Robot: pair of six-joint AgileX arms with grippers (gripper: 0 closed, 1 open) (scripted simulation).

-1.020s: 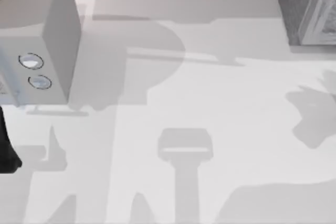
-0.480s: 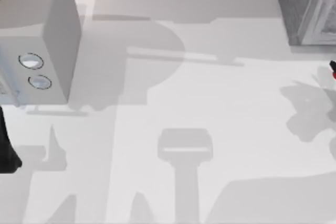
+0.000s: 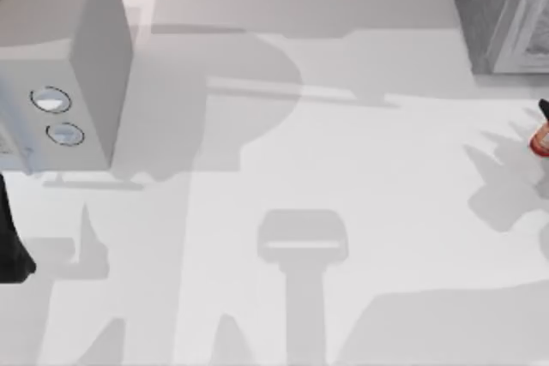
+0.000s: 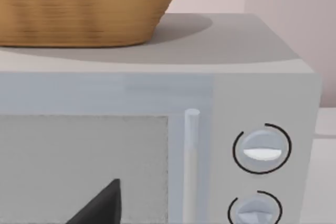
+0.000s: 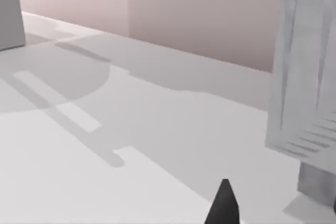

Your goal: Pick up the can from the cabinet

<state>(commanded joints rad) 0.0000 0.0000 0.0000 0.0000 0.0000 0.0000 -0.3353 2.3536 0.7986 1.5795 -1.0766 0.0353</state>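
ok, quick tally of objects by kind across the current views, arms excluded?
Can, red-orange, at the top view's right edge: 1
Cabinet, dark grey speckled: 1
Light-grey box with two dials: 1
Wicker basket on that box: 1
Total: 4

Open table (image 3: 343,169) across the middle, dialled box (image 3: 77,83) (left edge), cabinet (image 3: 502,15) far right corner
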